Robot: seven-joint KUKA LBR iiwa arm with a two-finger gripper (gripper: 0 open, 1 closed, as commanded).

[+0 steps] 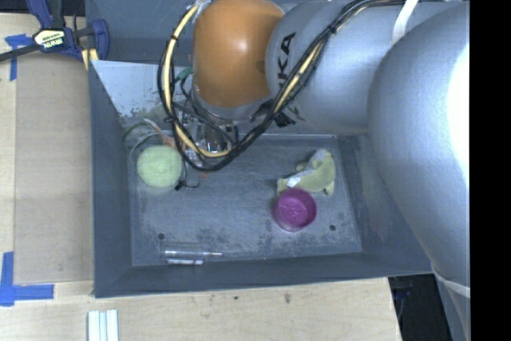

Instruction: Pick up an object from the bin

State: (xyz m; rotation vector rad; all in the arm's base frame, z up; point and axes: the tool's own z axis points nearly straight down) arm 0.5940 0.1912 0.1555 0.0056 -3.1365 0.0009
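**Gripper low at the bin's left, beside a green ball**

Camera view: the gripper (200,149) is seen low in the bin (239,239), tucked under the arm's orange cover (231,48) and its cables. Whether it is open or closed cannot be told. Just to its left, near the left wall, lies a pale green ball (160,167). Something clear (142,136) sits at the ball's upper edge and cannot be made out.

The ball is judged light and somewhat soft, with a matt, fuzzy-looking skin that should not slip. Being round, it is best taken from above, across its widest middle. Little room is left on the wall side.

Well apart, to the right, a magenta round thing (295,209) lies touching a crumpled yellow piece (318,174). A thin clear stick (192,255) lies by the front wall.

No label is seen on the things in the bin. On the arm (351,84), black letters are partly crossed by cables, and only "KA" can be read.
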